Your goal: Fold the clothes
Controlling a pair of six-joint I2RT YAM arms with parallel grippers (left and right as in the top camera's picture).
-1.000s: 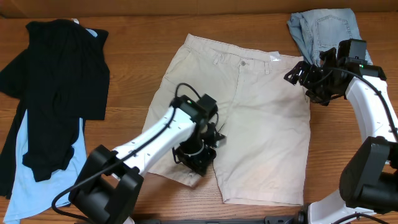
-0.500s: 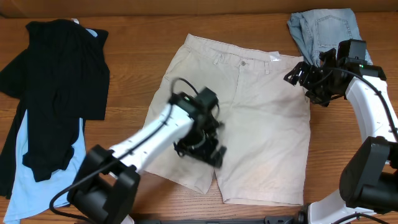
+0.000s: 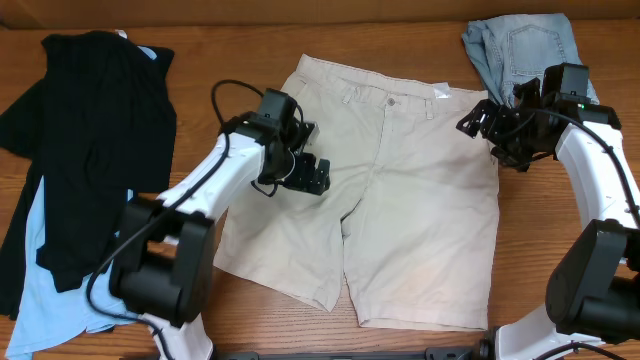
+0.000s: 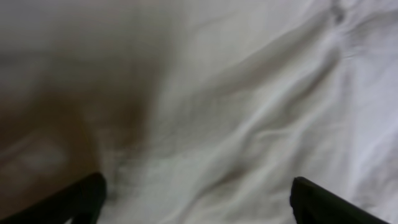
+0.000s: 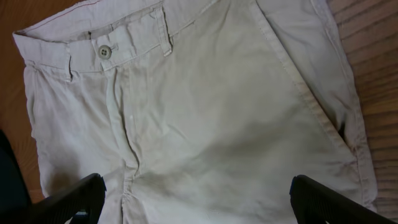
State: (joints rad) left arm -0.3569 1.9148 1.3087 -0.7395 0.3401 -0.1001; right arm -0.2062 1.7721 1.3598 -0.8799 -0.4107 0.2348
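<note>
1. While the khaki shorts lie flat at the middle of the table, my left hand hovers spread over their left hip.
2. My right hand, likewise spread, holds nothing beside the waistband's right end.
3. Step in hand, as I judge: picking grips. The next move calls for pinching an edge.

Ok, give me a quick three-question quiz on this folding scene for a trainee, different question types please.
1. True or false: the black top lies partly over the light-blue shirt.
2. Multiple choice: the left gripper is above which garment? A khaki shorts, B black top, C light-blue shirt.
3. Short answer: how many garments are on the table?
Key: 1 true; 2 A; 3 four.
</note>
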